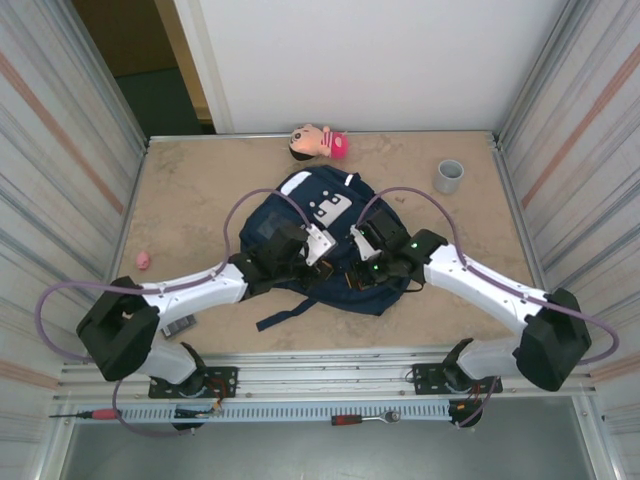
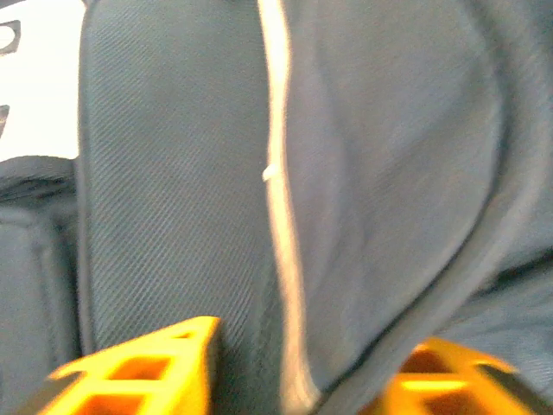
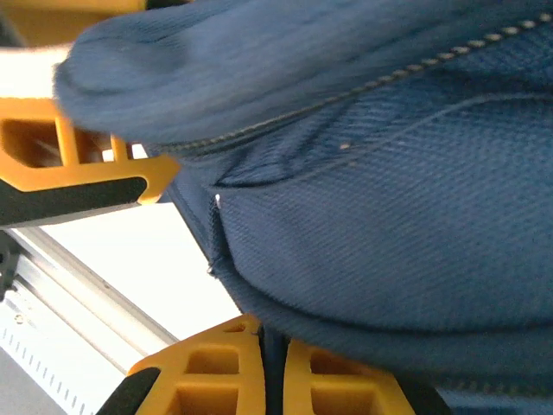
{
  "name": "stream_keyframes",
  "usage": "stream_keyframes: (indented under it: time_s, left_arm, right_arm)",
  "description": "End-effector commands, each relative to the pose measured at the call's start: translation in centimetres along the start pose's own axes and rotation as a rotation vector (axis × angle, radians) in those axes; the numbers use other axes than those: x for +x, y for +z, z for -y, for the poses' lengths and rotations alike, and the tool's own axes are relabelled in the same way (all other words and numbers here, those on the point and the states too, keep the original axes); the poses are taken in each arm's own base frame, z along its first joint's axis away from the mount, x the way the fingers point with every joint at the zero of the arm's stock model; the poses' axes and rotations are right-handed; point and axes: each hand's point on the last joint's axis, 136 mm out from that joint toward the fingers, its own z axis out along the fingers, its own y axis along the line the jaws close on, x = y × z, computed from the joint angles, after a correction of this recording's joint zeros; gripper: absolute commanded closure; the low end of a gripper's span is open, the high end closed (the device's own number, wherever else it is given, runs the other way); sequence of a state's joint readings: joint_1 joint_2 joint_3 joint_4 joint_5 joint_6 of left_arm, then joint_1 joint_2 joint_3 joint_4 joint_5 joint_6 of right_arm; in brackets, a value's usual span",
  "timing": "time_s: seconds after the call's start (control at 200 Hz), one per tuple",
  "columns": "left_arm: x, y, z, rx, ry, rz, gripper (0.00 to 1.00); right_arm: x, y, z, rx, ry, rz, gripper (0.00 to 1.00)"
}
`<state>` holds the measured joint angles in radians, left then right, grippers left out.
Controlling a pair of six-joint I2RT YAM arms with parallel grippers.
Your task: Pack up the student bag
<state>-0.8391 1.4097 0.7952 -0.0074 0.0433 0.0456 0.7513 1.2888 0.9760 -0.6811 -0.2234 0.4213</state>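
My right claw (image 3: pixel 274 356) is clenched on a thin fold at the near edge of the student bag (image 3: pixel 389 216), my left claw (image 2: pixel 298 373) stands parted with navy cloth just ahead, and the bag stretches lengthwise away beyond both, equally close.

On the beige table (image 1: pixel 200 180), a doll in pink clothes lay at the upper centre. A grey cup (image 1: pixel 449 176) stood upright at the upper right. A small pink object (image 1: pixel 143 260) sat at the left. Along the bottom edge lay a red-handled screwdriver (image 1: pixel 85 413) and a ratchet (image 1: pixel 365 418).
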Motion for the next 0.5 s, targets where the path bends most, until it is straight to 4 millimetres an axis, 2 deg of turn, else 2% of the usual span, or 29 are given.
stream_keyframes:
  time_s: [0.0,0.12,0.276,0.381,0.496]
  left_arm:
    - [0.8,-1.7,-1.5,-0.084,-0.194,-0.005,0.43]
    - [1.2,-3.5,-1.7,-0.097,-0.478,0.042,0.3]
    - [4.0,-5.8,-2.9,-0.186,-0.752,0.047,0.25]
    - [6.5,-5.8,-2.7,-0.189,-0.931,0.046,0.25]
    - [9.2,-5.2,-3.1,-0.221,-1.041,0.042,0.25]
  right_arm:
    - [-0.7,-1.1,-0.1,-0.008,0.032,0.065,1.0]
    - [-0.3,-0.6,-0.4,-0.018,0.036,0.058,1.0]
    - [0.0,-0.3,-1.0,-0.02,0.018,0.066,1.0]
    - [0.3,0.1,-1.8,-0.034,0.019,0.062,1.0]
    - [0.4,0.5,-3.3,-0.061,0.023,0.079,1.0]
